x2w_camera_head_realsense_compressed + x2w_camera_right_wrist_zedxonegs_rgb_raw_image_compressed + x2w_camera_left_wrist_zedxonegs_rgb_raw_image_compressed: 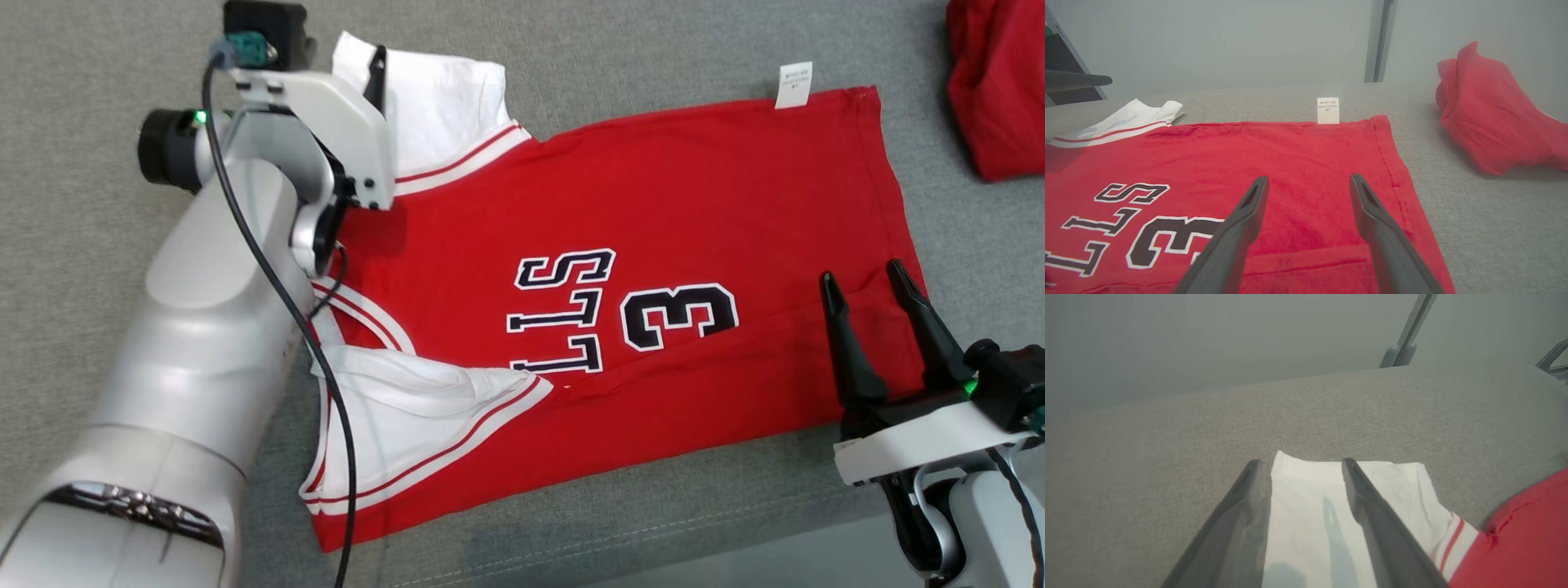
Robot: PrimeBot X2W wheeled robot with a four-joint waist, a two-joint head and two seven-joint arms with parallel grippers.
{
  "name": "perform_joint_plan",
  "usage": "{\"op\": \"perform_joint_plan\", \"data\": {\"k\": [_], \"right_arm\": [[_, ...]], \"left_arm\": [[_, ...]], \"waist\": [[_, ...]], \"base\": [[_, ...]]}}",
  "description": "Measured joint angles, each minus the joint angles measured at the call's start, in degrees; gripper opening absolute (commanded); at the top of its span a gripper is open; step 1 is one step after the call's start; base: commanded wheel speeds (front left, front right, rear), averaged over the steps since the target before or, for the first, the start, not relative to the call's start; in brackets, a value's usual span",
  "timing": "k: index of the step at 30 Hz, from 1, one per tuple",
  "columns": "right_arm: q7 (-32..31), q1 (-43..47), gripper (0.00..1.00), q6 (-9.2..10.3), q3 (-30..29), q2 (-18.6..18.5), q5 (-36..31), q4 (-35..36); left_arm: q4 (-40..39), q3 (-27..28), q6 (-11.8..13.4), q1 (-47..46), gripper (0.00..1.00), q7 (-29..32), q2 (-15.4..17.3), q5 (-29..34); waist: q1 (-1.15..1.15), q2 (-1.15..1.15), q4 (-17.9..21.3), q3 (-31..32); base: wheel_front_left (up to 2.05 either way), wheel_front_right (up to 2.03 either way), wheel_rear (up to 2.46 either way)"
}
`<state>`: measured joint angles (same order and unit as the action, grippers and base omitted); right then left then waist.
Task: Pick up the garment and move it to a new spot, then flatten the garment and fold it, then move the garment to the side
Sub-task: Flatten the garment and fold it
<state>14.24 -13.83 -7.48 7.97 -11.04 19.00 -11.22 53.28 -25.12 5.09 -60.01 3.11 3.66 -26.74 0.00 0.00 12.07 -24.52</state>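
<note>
Head view shows the red garment (653, 204) spread flat mid-frame. Left pincer (1301, 460) stands wide over its white sleeve (1306, 506) at upper left, right pincer (862, 272) wide over the hem (888, 163) at lower right, probably to smooth both ends.

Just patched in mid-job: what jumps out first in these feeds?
A red jersey with a black 3 and lettering lies spread across the grey cushion, centre of the head view. The left gripper is open at its far white sleeve, and the right gripper is open over the jersey's lower-right end. A second red garment sits crumpled at the top right corner, apart from the jersey.
</note>
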Motion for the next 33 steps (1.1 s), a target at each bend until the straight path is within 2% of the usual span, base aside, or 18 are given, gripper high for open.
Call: {"op": "perform_joint_plan", "data": {"k": [7,15,16,18,19,20,21,28,33], "right_arm": [[0.00,-2.30,1.00,0.00,1.30,-0.10,0.03,0.92],[0.02,-3.48,1.00,0.00,1.79,-0.08,0.10,0.99],[0.07,-3.48,1.00,0.00,1.78,-0.08,0.10,0.99],[0.07,-3.48,1.00,0.00,1.78,-0.07,0.10,0.96],[0.07,-3.48,1.00,0.00,1.75,-0.07,0.10,0.94],[0.07,-3.48,1.00,0.00,1.75,-0.05,0.10,0.94],[0.07,-3.48,1.00,0.00,1.75,-0.05,0.10,0.94],[0.07,-3.70,1.00,0.00,1.80,-0.04,0.18,0.76],[0.08,-6.35,1.00,0.00,1.55,-0.55,3.91,-1.07]], "left_arm": [[8.59,-0.21,-1.07,-7.47,1.00,2.27,0.87,0.18],[14.60,-1.14,-2.59,-11.87,1.00,2.70,0.86,0.44],[15.07,-1.21,-2.78,-12.21,0.95,2.61,0.84,0.44],[16.02,-1.44,-3.11,-12.59,0.67,2.11,0.85,0.44],[16.34,-1.49,-3.46,-12.73,0.45,1.83,0.79,0.44],[16.69,-1.56,-3.81,-13.02,0.30,1.65,0.76,0.44],[16.99,-1.60,-4.11,-13.35,0.00,1.26,0.73,0.44],[19.00,-1.63,-6.15,-14.36,0.00,0.75,0.53,-0.27],[19.67,-0.99,-7.59,-15.39,0.00,0.98,0.51,-1.63]], "waist": [[0.00,0.00,1.41,-3.96],[0.00,0.00,2.85,-6.55],[0.00,0.00,2.94,-6.66],[0.00,0.00,3.08,-6.74],[0.00,0.00,3.10,-6.74],[0.00,0.00,3.11,-6.75],[0.00,0.00,3.12,-6.76],[0.00,0.00,3.04,-6.73],[0.00,0.00,2.96,-6.70]], "base": [[0.00,0.00,0.00],[0.00,0.00,0.00],[0.00,0.00,0.00],[0.00,0.00,0.00],[0.00,0.00,0.00],[0.00,0.00,0.00],[0.00,0.00,0.00],[0.00,0.00,0.00],[0.00,0.00,0.00]]}}
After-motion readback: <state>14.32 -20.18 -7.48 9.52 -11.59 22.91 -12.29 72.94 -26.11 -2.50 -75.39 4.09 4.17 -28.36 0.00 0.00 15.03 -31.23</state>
